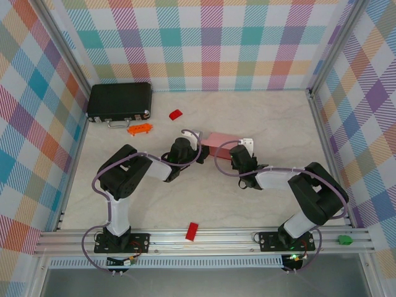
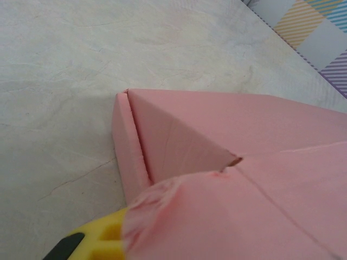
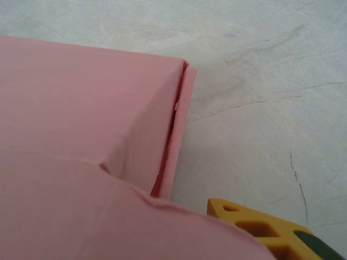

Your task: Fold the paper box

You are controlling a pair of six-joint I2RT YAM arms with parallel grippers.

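the paper box (image 1: 219,143) stands nearly formed on the tabletop (image 1: 247,198) between my left fingers (image 2: 103,241) and right fingers (image 3: 255,227), whose grip i cannot tell; next, i judge, the top flap (image 2: 244,216) needs pressing down squarely.

This looks like a robot test cell in a lab, not a lived-in room. The left arm (image 1: 124,176) and the right arm (image 1: 309,192) are bolted to an aluminium rail (image 1: 204,244) along the near edge of a marble-patterned table (image 1: 272,124). Metal posts (image 1: 63,49) frame the space, and checked pastel panels (image 1: 210,43) close off the left, right and far sides. Only small props lie about: a black case (image 1: 119,101) far left, red blocks (image 1: 176,114) and a pink paper box (image 1: 219,143).
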